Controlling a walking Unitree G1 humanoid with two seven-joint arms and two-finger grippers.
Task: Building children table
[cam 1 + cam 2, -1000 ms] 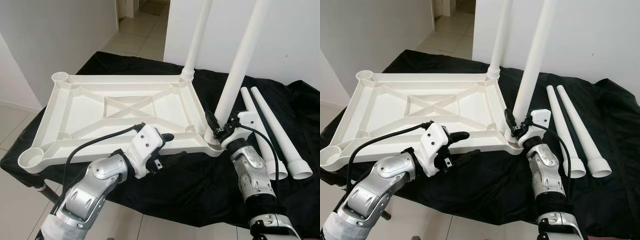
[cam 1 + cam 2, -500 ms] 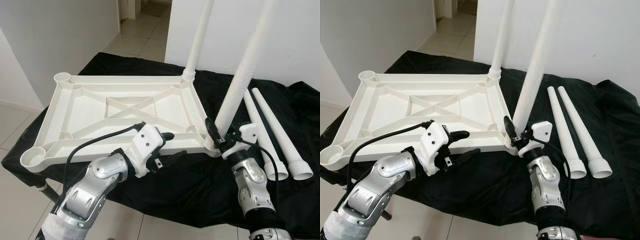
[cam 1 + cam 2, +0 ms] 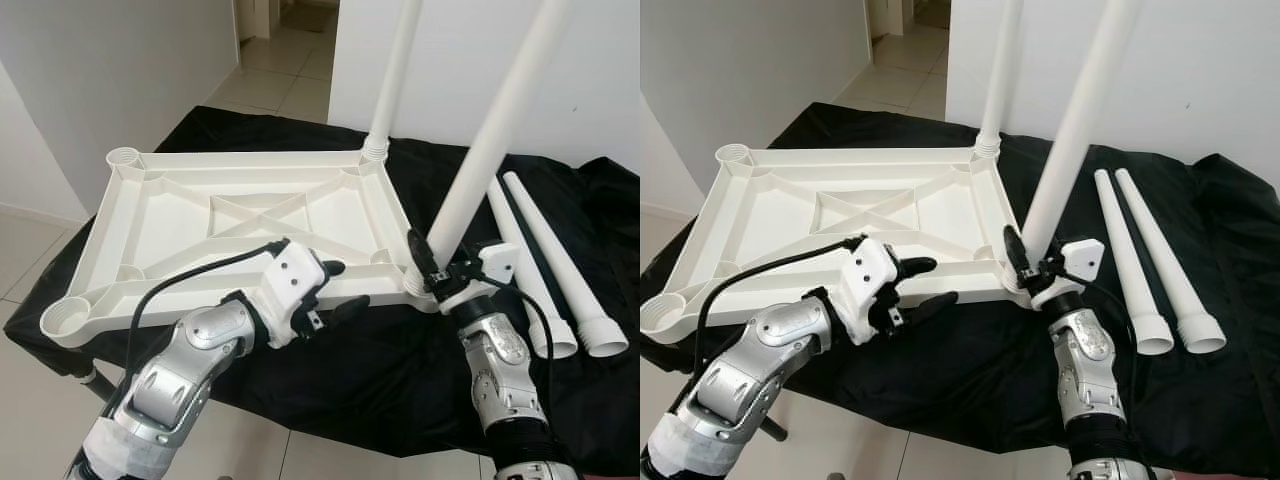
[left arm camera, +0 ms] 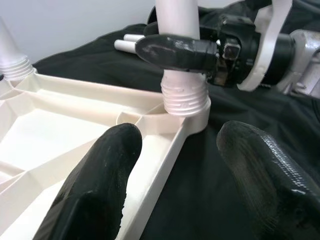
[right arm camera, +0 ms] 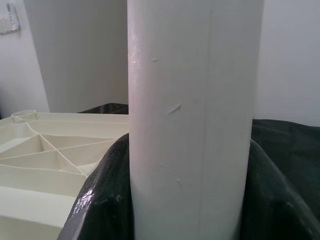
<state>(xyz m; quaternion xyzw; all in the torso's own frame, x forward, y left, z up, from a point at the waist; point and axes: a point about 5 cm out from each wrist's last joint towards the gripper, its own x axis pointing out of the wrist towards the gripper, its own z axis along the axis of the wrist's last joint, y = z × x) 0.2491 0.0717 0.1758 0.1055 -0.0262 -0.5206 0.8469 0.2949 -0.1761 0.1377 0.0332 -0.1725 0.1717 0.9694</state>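
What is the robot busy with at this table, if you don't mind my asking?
It is putting together a small white table. The tabletop lies upside down on a black cloth. One leg stands in the far corner. The right gripper is shut on a second leg, tilted in the near corner socket. The left gripper hovers open at the near edge. Two more legs lie beside.

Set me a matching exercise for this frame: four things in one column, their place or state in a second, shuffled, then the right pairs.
Things:
1. right hand
2. left hand
3. two loose white plastic table legs
4. upside-down white plastic tabletop

States:
A. lying side by side on the black cloth
B. open, at the tabletop's near edge
C. resting on the cloth, ribbed underside up
D. shut on the leaning white plastic leg at the near right corner socket

Pairs: 1-D, 2-B, 3-A, 4-C
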